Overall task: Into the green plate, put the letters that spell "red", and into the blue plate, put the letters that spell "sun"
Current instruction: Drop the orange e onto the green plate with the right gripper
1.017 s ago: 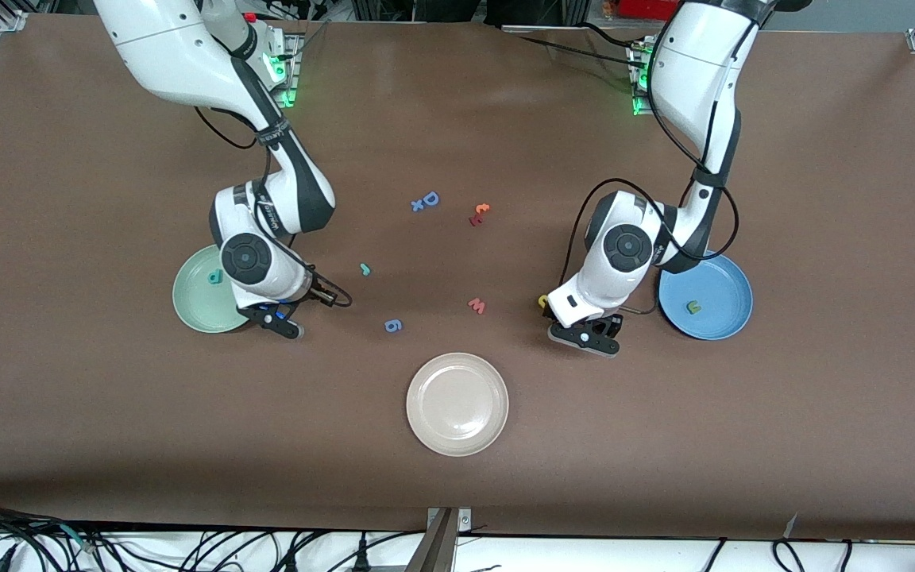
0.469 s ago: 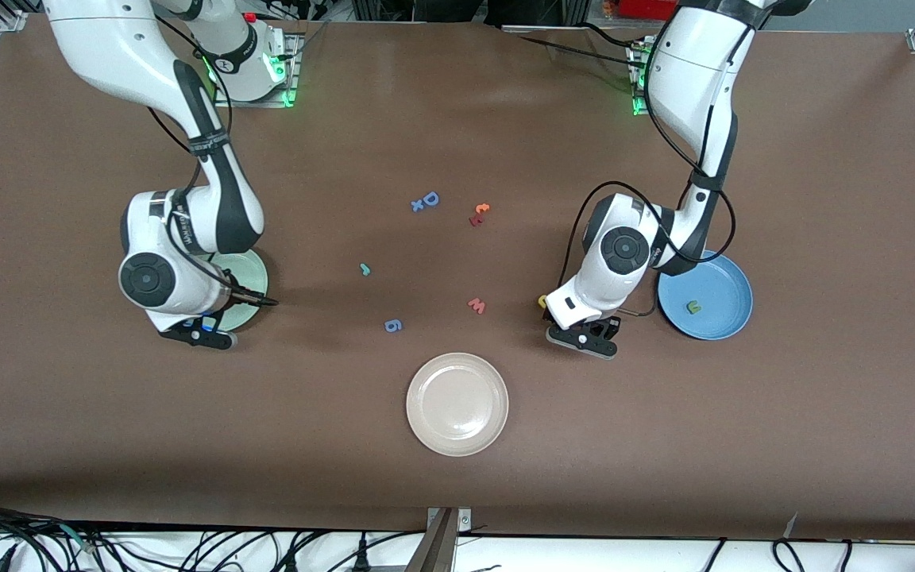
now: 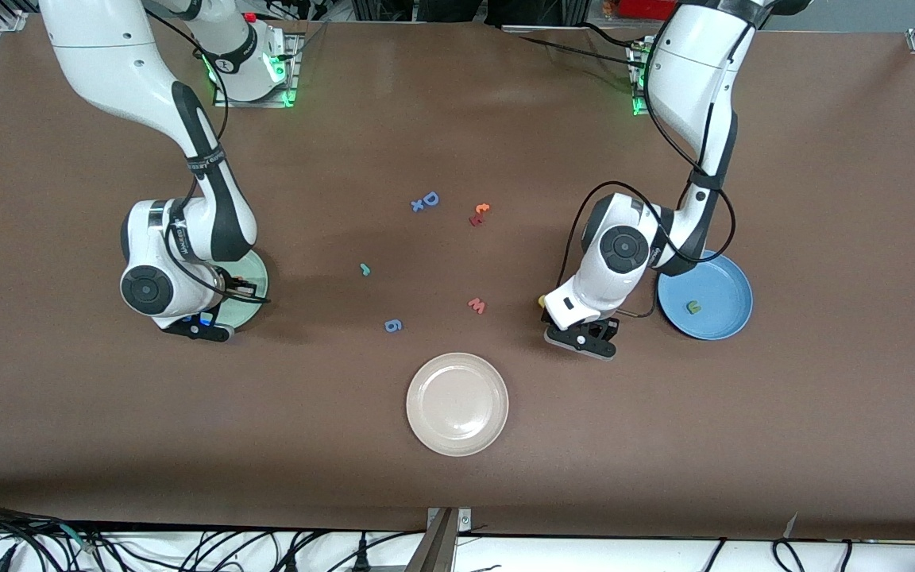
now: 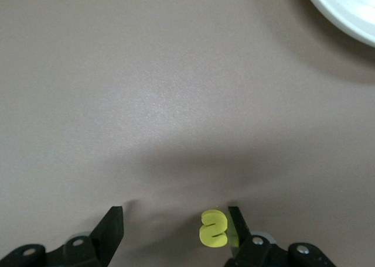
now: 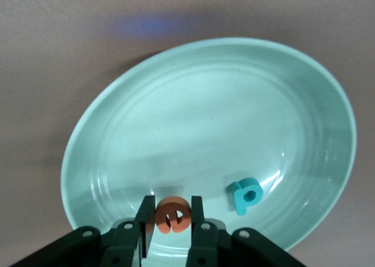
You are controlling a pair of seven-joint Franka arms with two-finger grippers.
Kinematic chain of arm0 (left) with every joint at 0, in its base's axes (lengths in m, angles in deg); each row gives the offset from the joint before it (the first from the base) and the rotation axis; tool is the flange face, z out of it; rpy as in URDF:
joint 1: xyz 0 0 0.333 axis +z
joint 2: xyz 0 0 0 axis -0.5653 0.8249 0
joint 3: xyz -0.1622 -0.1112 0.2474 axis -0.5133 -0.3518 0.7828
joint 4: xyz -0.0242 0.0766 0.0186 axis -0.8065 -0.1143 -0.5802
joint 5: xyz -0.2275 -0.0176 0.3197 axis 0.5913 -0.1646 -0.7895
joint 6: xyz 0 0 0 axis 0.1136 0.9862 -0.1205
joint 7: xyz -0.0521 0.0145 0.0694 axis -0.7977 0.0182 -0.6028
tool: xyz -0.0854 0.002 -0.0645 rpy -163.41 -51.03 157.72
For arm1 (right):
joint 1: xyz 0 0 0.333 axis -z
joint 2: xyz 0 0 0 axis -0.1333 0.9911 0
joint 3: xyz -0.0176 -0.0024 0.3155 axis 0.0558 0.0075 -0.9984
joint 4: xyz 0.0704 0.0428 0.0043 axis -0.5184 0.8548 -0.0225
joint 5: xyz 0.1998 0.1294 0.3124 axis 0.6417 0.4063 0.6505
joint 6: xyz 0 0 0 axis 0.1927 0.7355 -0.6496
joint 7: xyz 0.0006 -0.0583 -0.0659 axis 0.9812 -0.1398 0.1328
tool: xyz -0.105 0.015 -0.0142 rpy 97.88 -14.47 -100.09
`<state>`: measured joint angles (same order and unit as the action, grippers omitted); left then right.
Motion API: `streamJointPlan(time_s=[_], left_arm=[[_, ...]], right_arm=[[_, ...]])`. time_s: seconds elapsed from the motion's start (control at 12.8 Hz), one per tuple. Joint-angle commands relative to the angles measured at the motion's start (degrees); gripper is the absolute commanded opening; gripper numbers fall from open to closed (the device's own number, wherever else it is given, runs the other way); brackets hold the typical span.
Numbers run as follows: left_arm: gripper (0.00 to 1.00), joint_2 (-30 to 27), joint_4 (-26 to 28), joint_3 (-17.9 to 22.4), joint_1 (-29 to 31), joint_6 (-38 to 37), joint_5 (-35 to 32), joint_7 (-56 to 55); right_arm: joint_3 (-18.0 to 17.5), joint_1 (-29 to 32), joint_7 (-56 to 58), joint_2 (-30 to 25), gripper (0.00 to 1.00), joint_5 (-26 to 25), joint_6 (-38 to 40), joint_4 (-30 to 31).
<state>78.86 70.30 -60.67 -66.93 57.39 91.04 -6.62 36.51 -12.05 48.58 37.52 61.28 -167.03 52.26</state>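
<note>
Right end effector [image 5: 170, 220] hangs over the green plate [image 5: 193, 91], clamped on the orange "e" [image 5: 173, 214]; teal "d" [image 5: 245, 195] lies inside. Left end effector [image 4: 176, 227] brackets the yellow "s" [image 4: 213, 228] on the surface beside the blue plate [image 3: 731, 274], jaws apart. Off-centre closing could flick the "s" away.

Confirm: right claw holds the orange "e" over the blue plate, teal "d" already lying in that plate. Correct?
One thing is wrong: the plate. The right wrist view shows the right claw shut on the orange "e" over the green plate, not a blue one. The teal "d" does lie in that green plate.
</note>
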Motion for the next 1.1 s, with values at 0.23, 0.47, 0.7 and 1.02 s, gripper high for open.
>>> streamJointPlan(time_s=[0.23, 0.47, 0.7, 1.02], left_arm=[[0.79, 0.6, 0.4, 0.6, -1.5, -0.2, 1.9, 1.1], [0.79, 0.8, 0.8, 0.1, -1.8, -0.2, 2.0, 1.2], [0.75, 1.5, 0.8, 0.2, -1.9, -0.2, 1.9, 1.2], [0.32, 1.5, 0.8, 0.2, -1.9, -0.2, 1.8, 1.2]], right_arm=[[-2.9, -0.9, -5.6, -2.7, 1.0, 1.9, 3.3, -1.4], [-9.0, -1.1, -19.6, -3.6, 1.0, 1.8, 3.2, -3.3], [-11.0, -4.6, -32.4, -3.1, 0.99, 1.9, -0.6, -3.7], [-11.1, -8.4, -46.9, -2.5, 0.96, 2.6, -7.9, -0.8]])
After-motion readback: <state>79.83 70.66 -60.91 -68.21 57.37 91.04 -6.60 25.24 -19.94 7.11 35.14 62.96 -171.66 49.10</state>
